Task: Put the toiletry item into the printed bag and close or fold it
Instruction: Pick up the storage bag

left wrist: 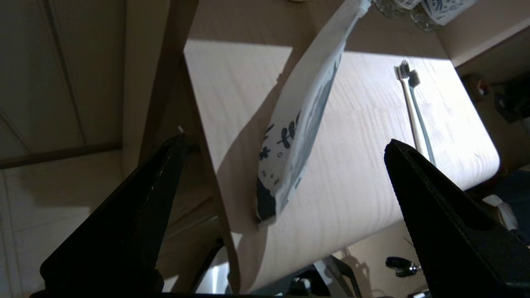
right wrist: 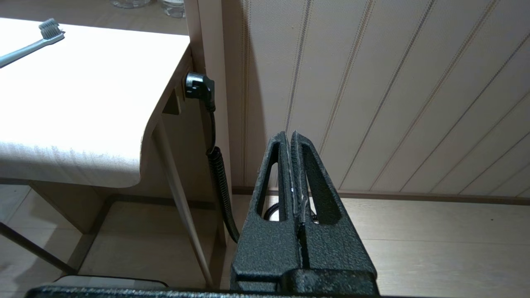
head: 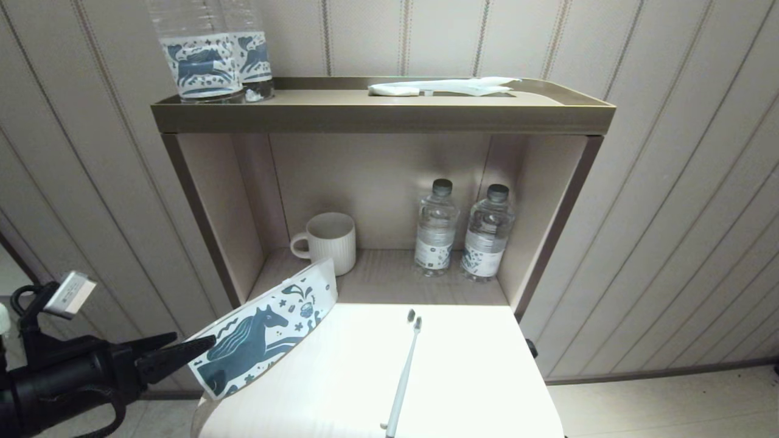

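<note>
The printed bag (head: 261, 331), a long white pouch with a dark blue horse, stands tilted on its long edge along the left side of the pale table (head: 475, 365). Its far end points at the shelf niche. My left gripper (head: 192, 344) hangs open off the table's left edge, its fingertips right at the bag's near end. From the left wrist, the bag (left wrist: 298, 124) shows ahead of the wide-open left gripper (left wrist: 285, 140). The toothbrush (head: 405, 377) (left wrist: 410, 107) lies flat mid-table, bristles toward the shelf. My right gripper (right wrist: 290, 134) is shut on nothing, low beside the table's right edge.
Behind the table, a shelf niche holds a ribbed mug (head: 325, 240) and two water bottles (head: 435, 228). The top tray (head: 383, 115) carries two horse-label bottles (head: 201, 61) and a white packet (head: 438, 87). A black cable (right wrist: 215, 165) hangs by the table's right leg.
</note>
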`<state>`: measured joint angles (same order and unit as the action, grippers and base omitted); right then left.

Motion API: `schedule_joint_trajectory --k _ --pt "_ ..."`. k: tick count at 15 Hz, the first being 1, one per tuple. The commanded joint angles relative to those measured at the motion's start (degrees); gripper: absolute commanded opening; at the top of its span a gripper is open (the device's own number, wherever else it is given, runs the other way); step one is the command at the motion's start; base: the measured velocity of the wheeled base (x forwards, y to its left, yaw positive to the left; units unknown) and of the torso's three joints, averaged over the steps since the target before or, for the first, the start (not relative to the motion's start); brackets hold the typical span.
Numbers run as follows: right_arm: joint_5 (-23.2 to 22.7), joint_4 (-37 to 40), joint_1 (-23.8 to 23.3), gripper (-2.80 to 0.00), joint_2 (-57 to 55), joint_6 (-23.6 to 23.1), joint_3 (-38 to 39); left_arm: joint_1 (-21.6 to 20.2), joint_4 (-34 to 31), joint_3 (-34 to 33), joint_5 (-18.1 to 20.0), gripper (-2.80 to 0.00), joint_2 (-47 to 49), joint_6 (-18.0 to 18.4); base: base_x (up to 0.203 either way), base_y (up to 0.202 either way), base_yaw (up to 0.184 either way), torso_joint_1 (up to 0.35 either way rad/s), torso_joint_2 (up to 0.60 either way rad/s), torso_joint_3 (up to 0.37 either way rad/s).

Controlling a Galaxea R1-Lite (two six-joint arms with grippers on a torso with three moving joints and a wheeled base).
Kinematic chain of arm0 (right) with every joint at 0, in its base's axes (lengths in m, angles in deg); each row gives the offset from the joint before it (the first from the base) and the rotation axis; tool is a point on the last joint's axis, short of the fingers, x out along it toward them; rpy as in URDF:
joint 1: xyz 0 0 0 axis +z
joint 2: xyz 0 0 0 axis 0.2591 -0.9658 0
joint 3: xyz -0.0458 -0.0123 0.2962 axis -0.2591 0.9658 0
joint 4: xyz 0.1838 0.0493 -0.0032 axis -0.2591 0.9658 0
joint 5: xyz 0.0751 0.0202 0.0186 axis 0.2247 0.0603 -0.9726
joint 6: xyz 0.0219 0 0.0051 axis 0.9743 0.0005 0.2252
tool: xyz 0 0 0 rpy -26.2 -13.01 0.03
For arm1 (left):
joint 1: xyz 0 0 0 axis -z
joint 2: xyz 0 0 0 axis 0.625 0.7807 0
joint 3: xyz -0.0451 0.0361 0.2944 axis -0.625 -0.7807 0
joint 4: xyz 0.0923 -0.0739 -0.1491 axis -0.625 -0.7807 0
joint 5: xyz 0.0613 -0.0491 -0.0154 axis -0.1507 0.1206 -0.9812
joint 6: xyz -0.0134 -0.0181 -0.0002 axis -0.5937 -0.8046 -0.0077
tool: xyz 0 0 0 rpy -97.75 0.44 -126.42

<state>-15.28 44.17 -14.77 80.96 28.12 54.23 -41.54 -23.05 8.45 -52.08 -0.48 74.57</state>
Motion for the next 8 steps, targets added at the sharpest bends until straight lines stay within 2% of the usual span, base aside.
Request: schedule_joint_trajectory --k 1,7,8 --pt "-0.02 0.03 0.02 -2.80 -0.05 -0.05 -0.01 0.66 1.43 0.25 0.30 0.00 5.57 0.61 0.000 0.000 0.000 0.000 0.00 0.000" --pt "-0.02 0.03 0.02 -2.80 -0.05 -0.05 -0.01 3.42 1.51 0.34 1.28 0.00 6.93 0.92 0.000 0.000 0.000 0.000 0.00 0.000" --pt "-0.02 0.03 0.02 -2.80 -0.05 -0.05 -0.01 3.92 1.51 -0.02 1.13 -2.80 6.72 0.98 0.000 0.000 0.000 0.000 0.00 0.000"
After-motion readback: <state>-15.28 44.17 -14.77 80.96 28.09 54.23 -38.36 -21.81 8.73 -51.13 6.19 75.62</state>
